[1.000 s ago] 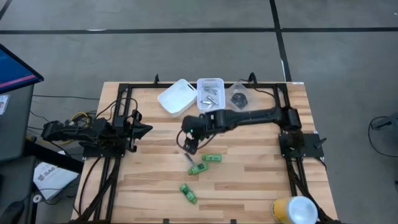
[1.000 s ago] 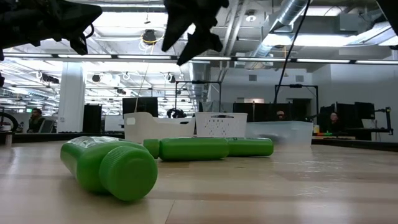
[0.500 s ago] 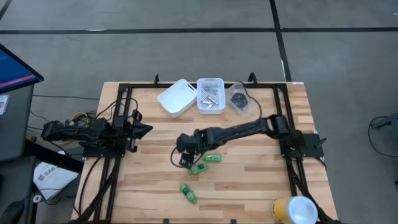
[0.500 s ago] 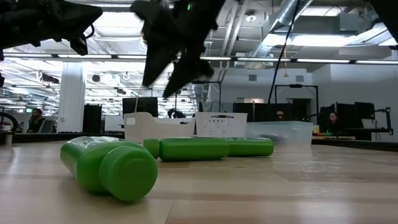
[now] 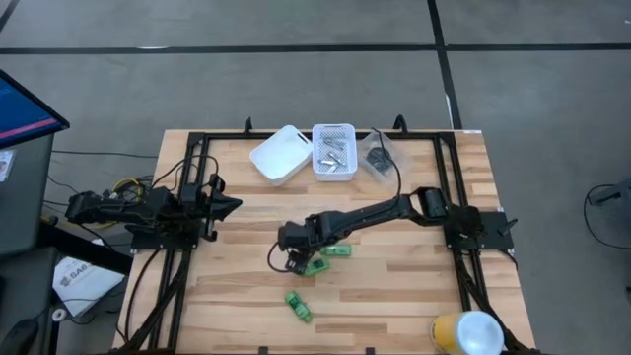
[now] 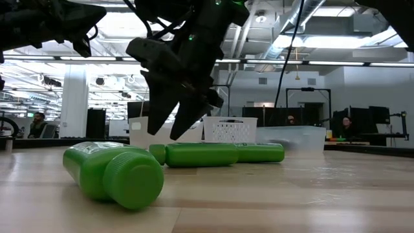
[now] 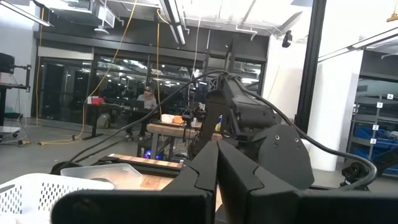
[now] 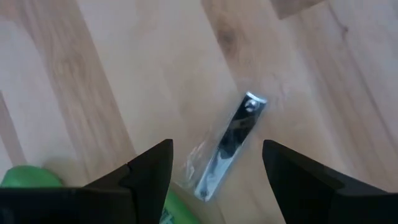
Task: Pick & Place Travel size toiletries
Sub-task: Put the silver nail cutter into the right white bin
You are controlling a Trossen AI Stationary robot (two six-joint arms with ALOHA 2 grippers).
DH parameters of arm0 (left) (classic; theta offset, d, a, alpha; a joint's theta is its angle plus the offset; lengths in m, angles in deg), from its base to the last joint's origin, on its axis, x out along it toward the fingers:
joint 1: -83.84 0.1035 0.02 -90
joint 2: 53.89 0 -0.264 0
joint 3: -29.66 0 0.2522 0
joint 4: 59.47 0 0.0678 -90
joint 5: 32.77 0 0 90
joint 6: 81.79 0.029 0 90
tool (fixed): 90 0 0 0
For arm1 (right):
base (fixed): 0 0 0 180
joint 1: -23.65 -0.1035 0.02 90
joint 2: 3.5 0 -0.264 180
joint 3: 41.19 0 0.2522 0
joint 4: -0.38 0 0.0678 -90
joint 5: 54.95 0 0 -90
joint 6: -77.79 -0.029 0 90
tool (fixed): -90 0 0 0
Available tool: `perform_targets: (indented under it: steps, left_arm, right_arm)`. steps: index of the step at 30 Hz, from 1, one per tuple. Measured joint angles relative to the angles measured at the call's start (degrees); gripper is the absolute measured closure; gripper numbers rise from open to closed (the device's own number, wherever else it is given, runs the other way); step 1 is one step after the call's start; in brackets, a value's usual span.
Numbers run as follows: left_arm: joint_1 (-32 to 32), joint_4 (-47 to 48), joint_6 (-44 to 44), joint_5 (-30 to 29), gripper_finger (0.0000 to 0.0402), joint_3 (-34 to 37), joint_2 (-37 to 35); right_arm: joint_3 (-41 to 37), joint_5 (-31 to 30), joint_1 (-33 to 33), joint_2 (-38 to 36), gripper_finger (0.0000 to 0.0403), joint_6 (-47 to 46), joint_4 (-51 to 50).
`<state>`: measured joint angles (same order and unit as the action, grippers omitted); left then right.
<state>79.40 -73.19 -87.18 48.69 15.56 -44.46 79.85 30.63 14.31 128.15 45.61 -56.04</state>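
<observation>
Right tool point(image 5: 287, 263) is reaching out over the middle of the wooden counter point(image 5: 394, 296), fingers point(image 8: 149, 171) standing apart with nothing between them. In the right wrist view a slim silvery tube point(image 8: 227, 148) in clear wrap is lying flat on the wood, framed by the gap between the two fingers, not touched. In the low view the right tool point(image 6: 169, 126) is hanging just above the counter, tips pointing down, off the surface.

Green bottle point(image 5: 314, 267) is lying just beside the right tool; a second green bottle point(image 5: 336, 250) is sitting near it toward the arm side; a third green bottle point(image 5: 299, 306) is lying apart, closer to the front edge.

At the far edge, a white bin point(image 5: 280, 154), a white perforated basket point(image 5: 333, 151) holding silvery tubes, and a clear tub point(image 5: 378, 155) with a black pot are sitting in a row.

Left tool point(image 5: 232, 204) is waiting at the left side of the counter, fingers pressed together, empty.
</observation>
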Motion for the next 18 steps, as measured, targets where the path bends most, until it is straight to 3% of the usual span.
perform_targets:
  steps: [5,18]
  left_arm:
    - [0.0,0.0,0.0,0.0,0.0400,0.0,0.0]
    - [0.0,0.0,0.0,0.0,0.0400,0.0,0.0]
  right_arm:
    - [0.0,-3.0,0.2,0.0,0.0162,-0.2,-0.2]
    - [0.3,-3.3,-0.1,4.5,0.0163,-1.8,1.4]
